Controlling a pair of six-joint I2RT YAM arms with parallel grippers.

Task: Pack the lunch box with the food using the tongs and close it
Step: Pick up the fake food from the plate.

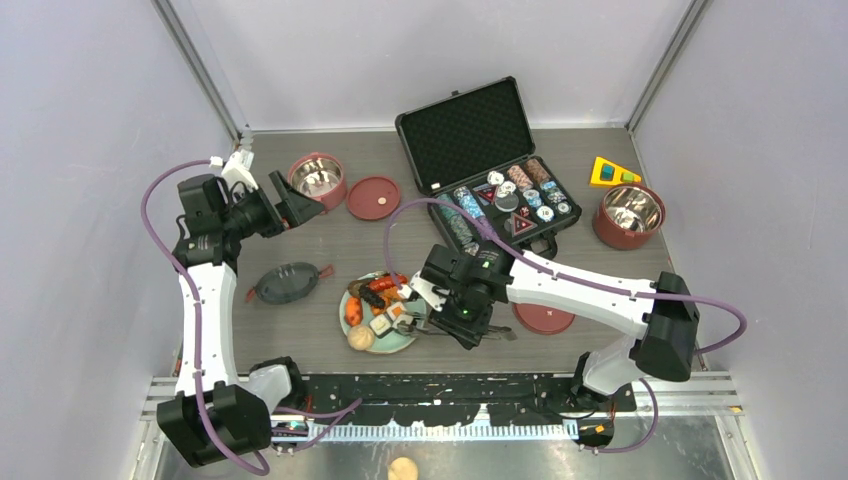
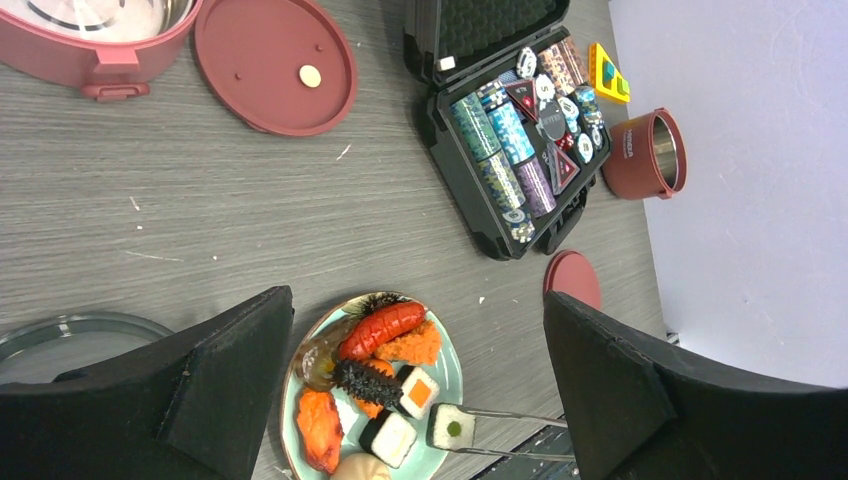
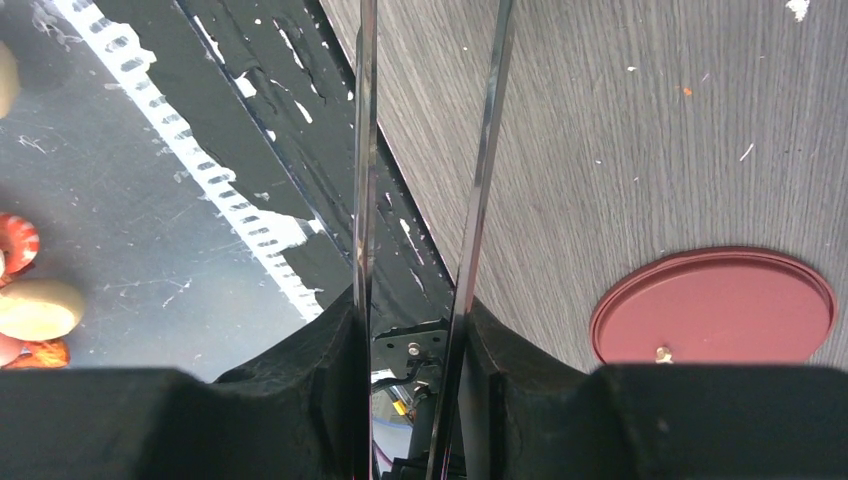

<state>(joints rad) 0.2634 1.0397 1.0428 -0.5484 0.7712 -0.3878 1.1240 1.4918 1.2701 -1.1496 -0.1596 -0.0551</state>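
From the right wrist camera, the right gripper [image 3: 405, 330] pinches the tongs [image 3: 366, 150]. Its black fingers [image 3: 290, 390] press on the two thin silver arms, one from each side. The arms run up to 12 o'clock, close together but not touching, and go out of the picture. A red lid [image 3: 715, 305] lies flat on the table at 4 o'clock. A bun [image 3: 35, 308] lies on the dark floor at 9 o'clock, past the table's edge.

From the left wrist camera, the left gripper [image 2: 417, 310] is spread wide and holds nothing. The green plate [image 2: 452, 372] is at 6 o'clock, with the food [image 2: 385, 325] piled on it. The tips of the tongs come in from 4 o'clock. A white sushi roll [image 2: 452, 428] with a green dot sits between the tips at the plate's edge. I cannot tell if it is squeezed. One lunch box bowl [image 2: 50, 55] is at 11 o'clock, and a second red lid [image 2: 275, 60] lies just beside it. The dark top lid [image 2: 90, 335] peeks out at 8 o'clock.

From above, the right gripper is at 3 o'clock from the plate. The red lid is at 3 o'clock from that gripper. A second bowl [image 1: 628, 215] stands at 1 o'clock from that lid. The open black case [image 1: 487, 165] is at 1 o'clock from the plate. The left gripper is at 11 o'clock from the plate, just beside the lunch box bowl. The dark top lid lies at 9 o'clock from the plate.
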